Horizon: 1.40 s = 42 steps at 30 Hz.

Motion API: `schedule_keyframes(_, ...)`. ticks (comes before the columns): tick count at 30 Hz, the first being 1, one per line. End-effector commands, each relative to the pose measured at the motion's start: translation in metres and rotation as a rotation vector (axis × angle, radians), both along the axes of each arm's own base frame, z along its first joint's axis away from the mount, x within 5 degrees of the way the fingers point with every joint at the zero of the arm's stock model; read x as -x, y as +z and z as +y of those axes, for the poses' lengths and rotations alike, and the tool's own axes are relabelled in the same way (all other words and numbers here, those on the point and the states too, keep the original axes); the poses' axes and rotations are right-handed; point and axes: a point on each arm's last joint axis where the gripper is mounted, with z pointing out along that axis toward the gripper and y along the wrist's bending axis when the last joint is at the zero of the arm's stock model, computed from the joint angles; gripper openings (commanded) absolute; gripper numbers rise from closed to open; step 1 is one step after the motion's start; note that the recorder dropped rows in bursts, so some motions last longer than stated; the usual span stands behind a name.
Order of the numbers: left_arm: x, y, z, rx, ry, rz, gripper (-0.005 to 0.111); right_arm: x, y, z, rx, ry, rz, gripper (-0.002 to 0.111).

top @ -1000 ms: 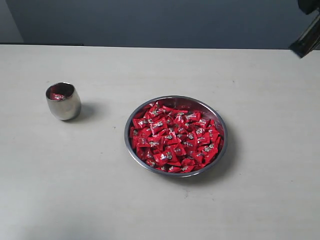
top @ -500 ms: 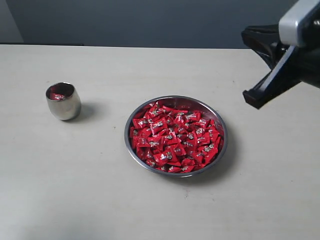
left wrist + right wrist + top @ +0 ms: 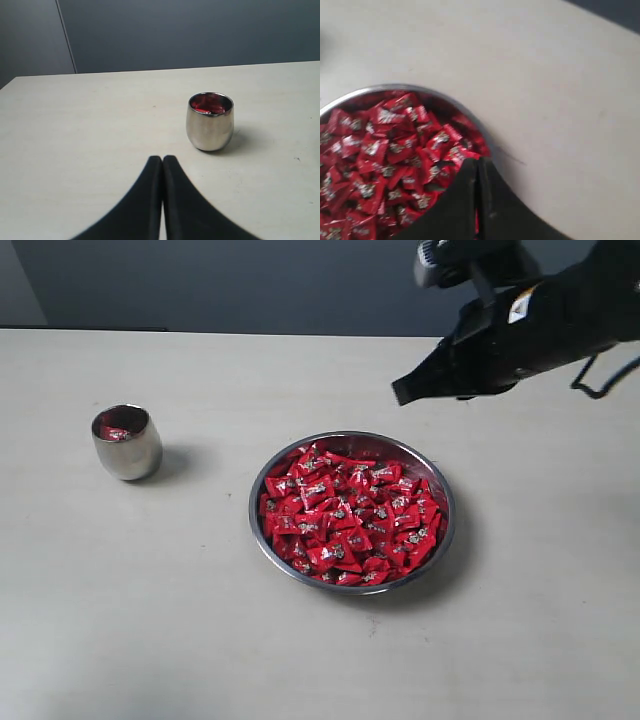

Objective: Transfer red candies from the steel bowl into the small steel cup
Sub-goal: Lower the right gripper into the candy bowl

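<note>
Red candies (image 3: 350, 520) fill the steel bowl (image 3: 254, 510), which sits a little right of the middle of the pale bench (image 3: 150, 640), its round mouth facing straight up. The wrapped sweets lie heaped in a loose layer across the whole dish. Their long axes run every way, with no shared direction, and most show a small silvery mark.

The right arm (image 3: 540, 320) reaches in from the upper right of the exterior view. It is dark and slanted down toward the bowl. Its gripper (image 3: 402, 393) hangs in the air above the bench, just beyond the bowl's far rim. Its fingers (image 3: 490, 200) are clenched together with nothing gripped, and the tips point at the edge of the candy pile.

The small steel cup (image 3: 127, 445) stands upright, well apart from the bowl at the left of the bench, mouth up. A few red wrappers (image 3: 210, 103) show inside it. The left gripper (image 3: 162, 160) appears only in its wrist view. Its fingers (image 3: 145, 200) are pressed tip to tip and empty, aimed toward the cup from a short way off.
</note>
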Motion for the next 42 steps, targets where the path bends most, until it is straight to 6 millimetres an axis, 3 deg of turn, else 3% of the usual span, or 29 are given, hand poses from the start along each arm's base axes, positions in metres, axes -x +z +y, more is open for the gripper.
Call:
schedule_keyframes(1,0.0,-0.001,0.0,0.004,0.001,-0.003,0.0,-0.019,-0.027,0.022,-0.002,0.081,0.142,-0.001)
schedule_keyframes(7,0.0,-0.001,0.0,0.004,0.001,-0.003,0.0,-0.035,-0.051,0.034,0.017,0.078,0.22,-0.001)
schedule_keyframes(14,0.0,-0.001,0.0,0.004,0.001,-0.003,0.0,-0.041,-0.06,0.045,-0.049,0.069,0.283,-0.001)
schedule_keyframes(18,0.0,-0.001,0.0,0.004,0.001,-0.003,0.0,-0.04,-0.062,0.051,-0.056,0.087,0.301,-0.001)
schedule_keyframes(29,0.0,-0.001,0.0,0.004,0.001,-0.003,0.0,-0.03,-0.098,0.074,-0.041,0.108,0.415,-0.001)
schedule_keyframes(35,0.0,-0.001,0.0,0.004,0.001,-0.003,0.0,-0.03,-0.1,0.076,-0.058,0.096,0.408,-0.001)
schedule_keyframes(37,0.0,-0.001,0.0,0.004,0.001,-0.003,0.0,-0.031,-0.1,0.077,-0.059,0.097,0.407,0.004)
schedule_keyframes(42,0.0,-0.001,0.0,0.004,0.001,-0.003,0.0,-0.036,-0.091,0.082,-0.085,0.095,0.385,0.037)
